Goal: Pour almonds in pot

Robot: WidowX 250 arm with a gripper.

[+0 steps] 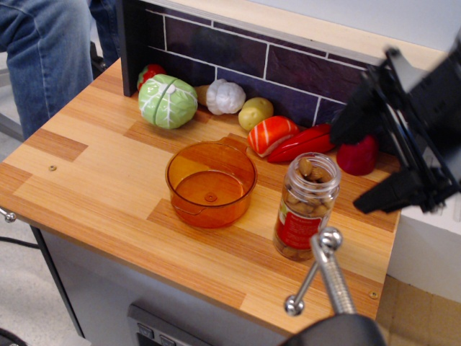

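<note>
The almonds (pixel 305 209) fill a clear plastic jar with a red label, standing upright and open-topped on the wooden table's right part. The orange translucent pot (pixel 210 184) stands empty just left of the jar, its small handle toward the back. My black gripper (pixel 369 160) is to the right of the jar, above the table's right edge, turned sideways. Its two fingers (pixel 385 193) are spread apart and hold nothing. It does not touch the jar.
Toy foods line the dark tiled back wall: a green cabbage (pixel 168 101), garlic (pixel 225 96), a yellow piece (pixel 255 113), salmon (pixel 271 134), a red pepper (pixel 306 143), a red egg-shaped item (pixel 359 156). A metal rod (pixel 321 270) stands at the front right. A person's legs (pixel 43 50) are at far left.
</note>
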